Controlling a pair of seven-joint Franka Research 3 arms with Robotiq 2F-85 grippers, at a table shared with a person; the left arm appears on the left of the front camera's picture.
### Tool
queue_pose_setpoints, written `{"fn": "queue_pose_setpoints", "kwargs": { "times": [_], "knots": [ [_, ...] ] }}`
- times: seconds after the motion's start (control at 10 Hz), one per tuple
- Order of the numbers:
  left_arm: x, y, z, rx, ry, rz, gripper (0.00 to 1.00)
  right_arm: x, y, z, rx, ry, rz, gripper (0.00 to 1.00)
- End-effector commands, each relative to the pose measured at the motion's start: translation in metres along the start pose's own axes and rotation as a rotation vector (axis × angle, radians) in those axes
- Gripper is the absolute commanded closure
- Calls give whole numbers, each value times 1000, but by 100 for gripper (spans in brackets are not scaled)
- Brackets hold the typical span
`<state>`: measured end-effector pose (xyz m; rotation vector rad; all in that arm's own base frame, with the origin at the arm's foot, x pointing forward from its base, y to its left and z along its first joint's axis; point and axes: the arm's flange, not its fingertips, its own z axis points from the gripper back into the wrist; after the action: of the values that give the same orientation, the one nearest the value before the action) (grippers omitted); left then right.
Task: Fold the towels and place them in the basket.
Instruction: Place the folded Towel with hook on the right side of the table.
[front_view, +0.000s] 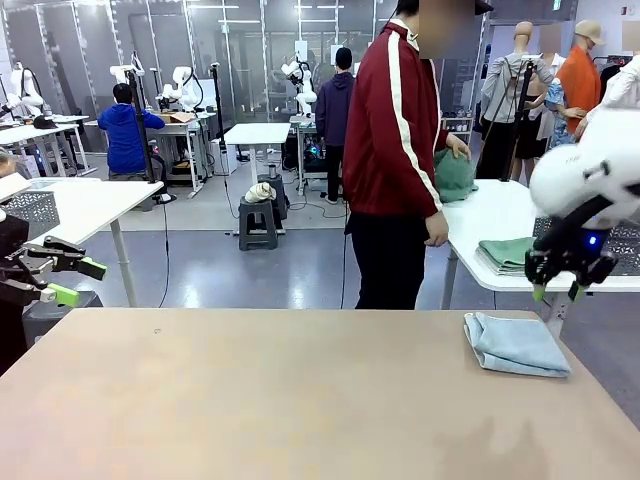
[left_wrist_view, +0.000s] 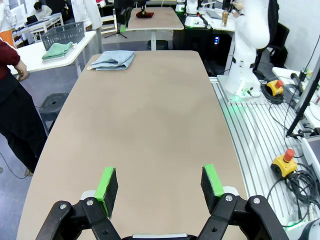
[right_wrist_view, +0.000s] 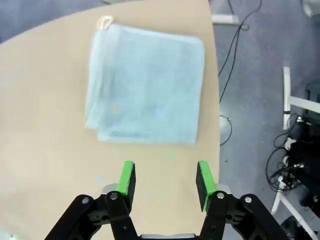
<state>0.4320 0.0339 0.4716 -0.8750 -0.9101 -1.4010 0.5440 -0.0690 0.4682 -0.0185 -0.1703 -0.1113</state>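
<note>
A folded pale blue towel (front_view: 515, 343) lies at the table's right edge; it also shows in the right wrist view as the towel (right_wrist_view: 145, 105) and far off in the left wrist view as the towel (left_wrist_view: 114, 59). My right gripper (front_view: 557, 292) hangs just above and behind it, open and holding nothing (right_wrist_view: 165, 180). At the far left, off the table, my left gripper (front_view: 80, 282) stands open and bare (left_wrist_view: 160, 182). Folded green towels (front_view: 505, 253) lie on a white side table beside the dark lattice basket (front_view: 628, 243), which also shows as the basket (left_wrist_view: 62, 35). A person holds another green towel (front_view: 455, 175).
The person in a red jacket (front_view: 390, 130) stands at the far side, between my table and the white side table (front_view: 500, 215). Another lattice basket (front_view: 35, 208) sits on a white table at the left. The tan tabletop (front_view: 280, 400) is bare left of the towel.
</note>
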Motion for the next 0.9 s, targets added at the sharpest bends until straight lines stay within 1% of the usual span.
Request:
{"fn": "queue_pose_setpoints", "kwargs": {
  "times": [0.0,0.1,0.2,0.4,0.5,0.6,0.8],
  "knots": [
    [2,-3,1,-2,-17,-11,15,-49,24,73,40,-19,22,38],
    [2,-3,1,-2,-17,-11,15,-73,39,106,89,-29,23,38],
    [2,-3,1,-2,-17,-11,15,-99,53,131,132,-59,18,38],
    [2,-3,1,-2,-17,-11,15,-147,67,165,215,-103,-11,38],
    [2,-3,1,-2,-17,-11,15,-167,71,171,208,-133,-32,38],
    [2,-3,1,-2,-17,-11,15,-183,74,174,197,-131,-30,38],
    [2,-3,1,-2,-17,-11,15,-197,79,170,165,-126,-33,38]
  ]
}}
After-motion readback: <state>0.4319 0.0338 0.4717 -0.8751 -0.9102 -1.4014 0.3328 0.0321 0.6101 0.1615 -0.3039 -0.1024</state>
